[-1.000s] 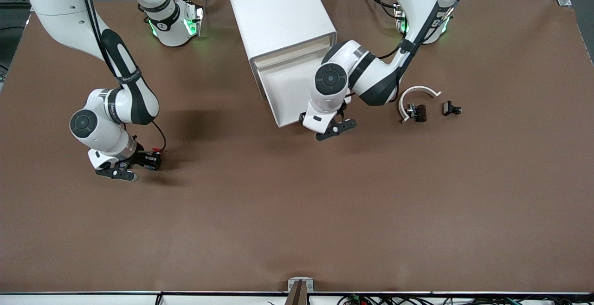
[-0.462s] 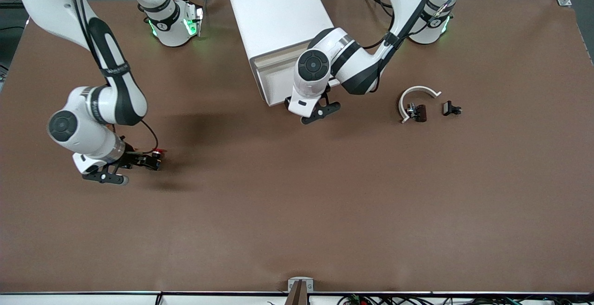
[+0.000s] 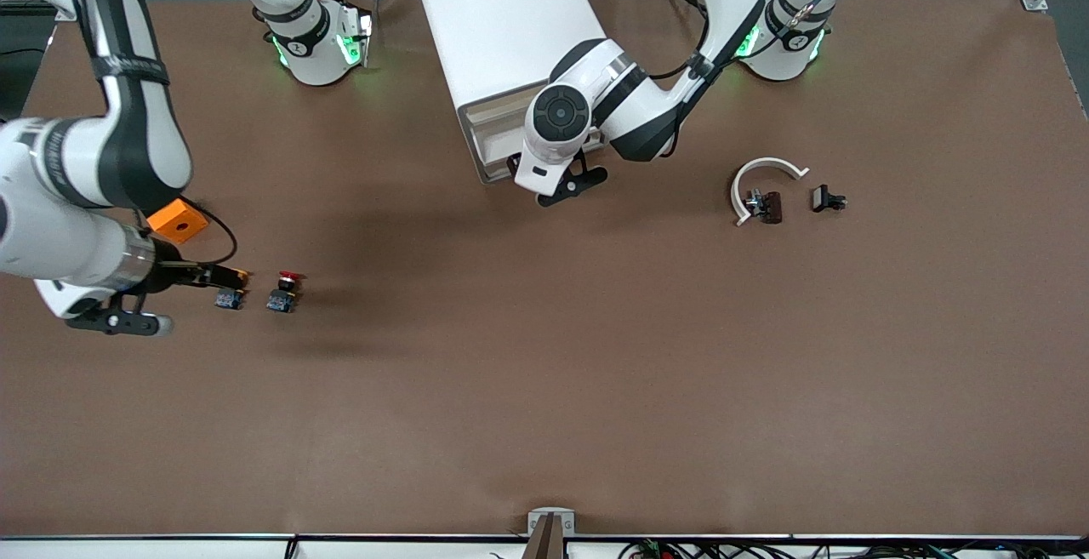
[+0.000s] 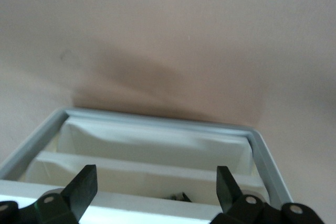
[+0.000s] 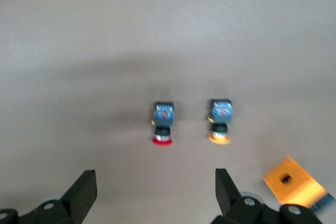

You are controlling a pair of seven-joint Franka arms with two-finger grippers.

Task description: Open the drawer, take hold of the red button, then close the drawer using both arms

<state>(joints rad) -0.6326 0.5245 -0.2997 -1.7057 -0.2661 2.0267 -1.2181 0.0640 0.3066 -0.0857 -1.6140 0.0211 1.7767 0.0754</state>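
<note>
The red-capped button (image 3: 283,288) stands on the brown table toward the right arm's end; it also shows in the right wrist view (image 5: 163,124). My right gripper (image 3: 183,297) is open and empty, drawn back from the button, its fingers (image 5: 84,190) wide apart. The white cabinet (image 3: 510,23) has its drawer (image 3: 493,140) pushed most of the way in. My left gripper (image 3: 553,180) is open at the drawer's front, over the drawer's grey rim (image 4: 157,119). A small dark thing lies inside the drawer.
A like button with an orange-yellow cap (image 3: 230,293) stands beside the red one, toward the right arm's end. An orange cube with a hole (image 3: 177,220) lies by the right arm. A white curved piece (image 3: 766,172) and two small black parts (image 3: 770,206) lie toward the left arm's end.
My right gripper let go of the red button and drew back toward its end of the table, uncovering the yellow button and cube. My left gripper pushed the drawer toward the cabinet.
</note>
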